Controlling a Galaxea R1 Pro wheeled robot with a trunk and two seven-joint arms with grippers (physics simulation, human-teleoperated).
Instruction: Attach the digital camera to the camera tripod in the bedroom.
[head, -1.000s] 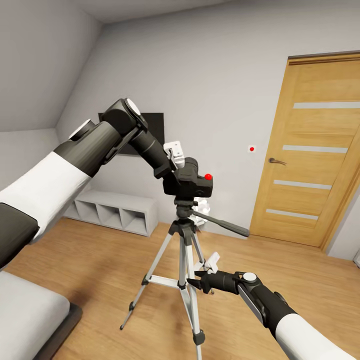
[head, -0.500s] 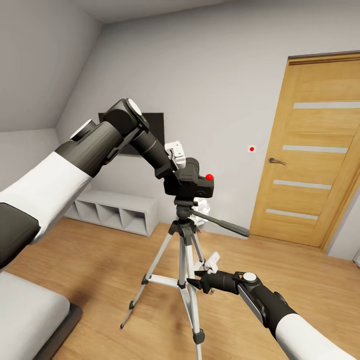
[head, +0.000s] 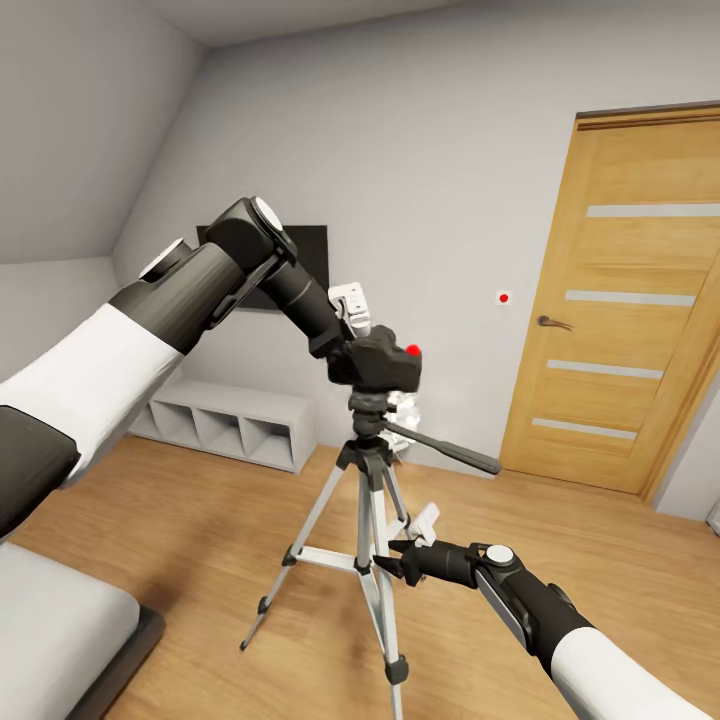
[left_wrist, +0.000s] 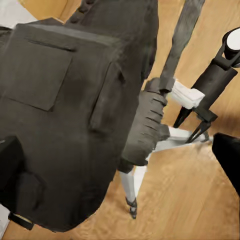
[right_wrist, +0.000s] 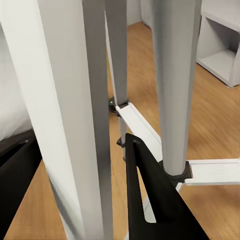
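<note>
Two arms are reaching toward the camera tripod (head: 368, 520), which is standing on the light wood floor (head: 200, 540) in the middle of the head view. Nearest, the right gripper (head: 392, 566) is sitting low at the tripod, its dark fingertips (right_wrist: 150, 200) straddling one of the silver-white legs (right_wrist: 176, 85) just above the horizontal brace; the jaws are spread around that leg, and whether they are pressing on it cannot be told. A corner of the white bed (head: 50, 620) is showing at the lower left. Higher up, the left gripper (head: 352, 340) is at the digital camera (head: 385, 363) from behind, its jaws spread wide open at the black body, which is looming large in the left wrist view (left_wrist: 75, 115). The camera, with its red button (head: 413, 350) on top, is sitting tilted right above the tripod's black head (head: 366, 412), close enough that contact cannot be judged. The long black pan handle (head: 445, 448) is sticking out toward the right. Behind the tripod, a white ball-cluster lamp (head: 404, 410) is peeking out. Farther back, a low white shelf unit (head: 225, 425) is standing against the grey wall (head: 430, 150), a black TV (head: 300, 255) is hanging above it, and an oak door (head: 620, 310) is closing off the right side.
</note>
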